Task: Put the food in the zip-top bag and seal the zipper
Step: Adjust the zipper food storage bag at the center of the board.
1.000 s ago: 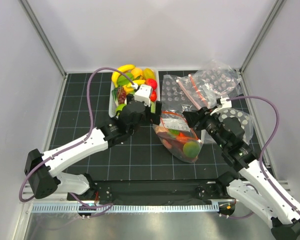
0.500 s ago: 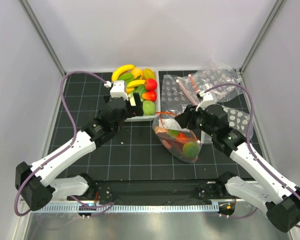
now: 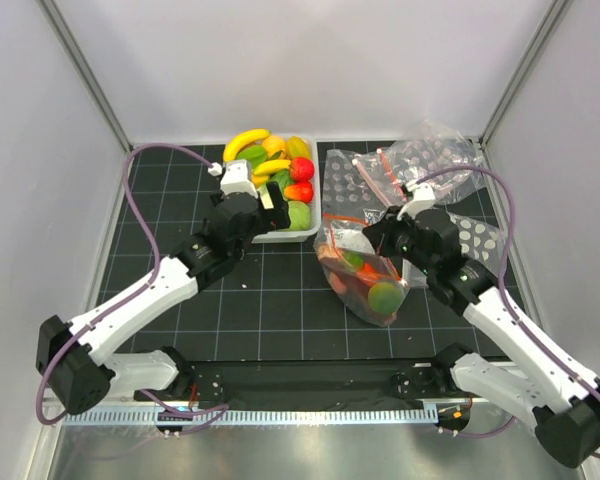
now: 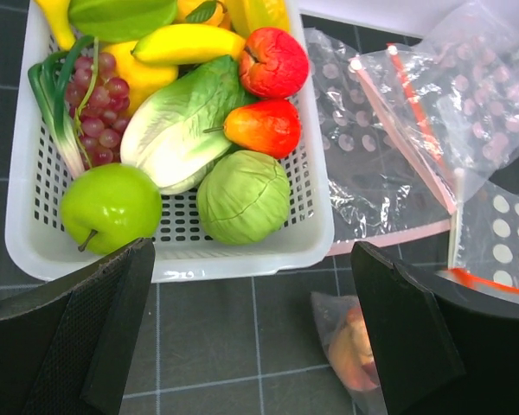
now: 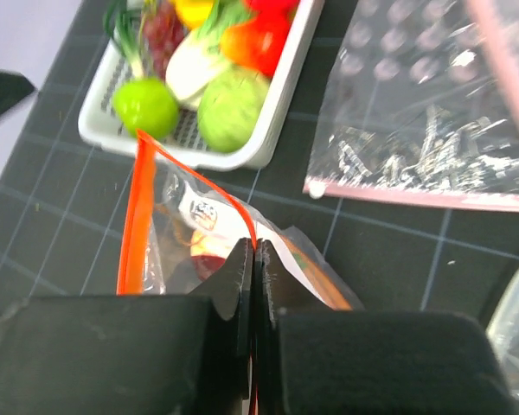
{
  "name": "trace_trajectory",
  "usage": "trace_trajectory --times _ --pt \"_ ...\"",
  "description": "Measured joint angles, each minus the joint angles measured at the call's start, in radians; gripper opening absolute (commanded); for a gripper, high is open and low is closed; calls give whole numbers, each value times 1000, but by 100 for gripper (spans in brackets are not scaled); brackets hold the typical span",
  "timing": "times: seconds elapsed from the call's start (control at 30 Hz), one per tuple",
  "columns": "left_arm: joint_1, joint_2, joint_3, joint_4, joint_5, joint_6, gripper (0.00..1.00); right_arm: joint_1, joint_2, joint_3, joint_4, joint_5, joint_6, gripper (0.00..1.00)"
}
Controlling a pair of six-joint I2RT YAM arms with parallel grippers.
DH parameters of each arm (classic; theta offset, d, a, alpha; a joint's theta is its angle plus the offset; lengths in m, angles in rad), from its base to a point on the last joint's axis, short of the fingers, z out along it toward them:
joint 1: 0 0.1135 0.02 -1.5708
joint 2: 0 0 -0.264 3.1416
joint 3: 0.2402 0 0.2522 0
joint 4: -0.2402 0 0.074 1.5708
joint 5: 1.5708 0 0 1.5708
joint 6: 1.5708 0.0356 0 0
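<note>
While much of the food [image 3: 248, 141] lies in the white basket [image 3: 276, 238], the step in hand is judged to be loading, not sealing.

Top view: the bag [image 3: 368, 285] lies right of the basket, partly filled. The right gripper [image 3: 381, 232] is at its mouth. The left gripper [image 3: 273, 203] hovers over the basket's near side.

Left wrist view: the left gripper [image 4: 251, 290] is spread wide and carries nothing. A green apple [image 4: 111, 206] lies just beyond it, inside the near wall.

Right wrist view: the right gripper [image 5: 255, 259] is pinched tight on the zipper [image 5: 131, 223], which gapes in a loop, so the mouth is unsealed.

Judgement: the next move calls for the left gripper to descend on one piece, close, and carry it into the held-open mouth.
</note>
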State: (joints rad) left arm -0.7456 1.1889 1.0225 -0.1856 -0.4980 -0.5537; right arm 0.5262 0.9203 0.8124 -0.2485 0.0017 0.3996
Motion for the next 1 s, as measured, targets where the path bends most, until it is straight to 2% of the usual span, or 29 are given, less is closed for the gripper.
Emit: trace_trajectory --times 0.2,0.33,0.47,0.67,1.0 --pt "0 93 71 -72 -71 -127 100 0 -220 -71 8 146 28 1" --pt "0 85 87 -83 -89 -127 100 0 -298 -99 20 222 48 1" --pt "4 100 103 -83 -91 -62 100 0 -277 -102 27 243 55 1" --pt "46 245 183 -75 -14 14 100 0 -213 -104 34 239 61 1" --pt "152 435 265 -32 90 -101 100 0 -217 -105 45 221 68 1"
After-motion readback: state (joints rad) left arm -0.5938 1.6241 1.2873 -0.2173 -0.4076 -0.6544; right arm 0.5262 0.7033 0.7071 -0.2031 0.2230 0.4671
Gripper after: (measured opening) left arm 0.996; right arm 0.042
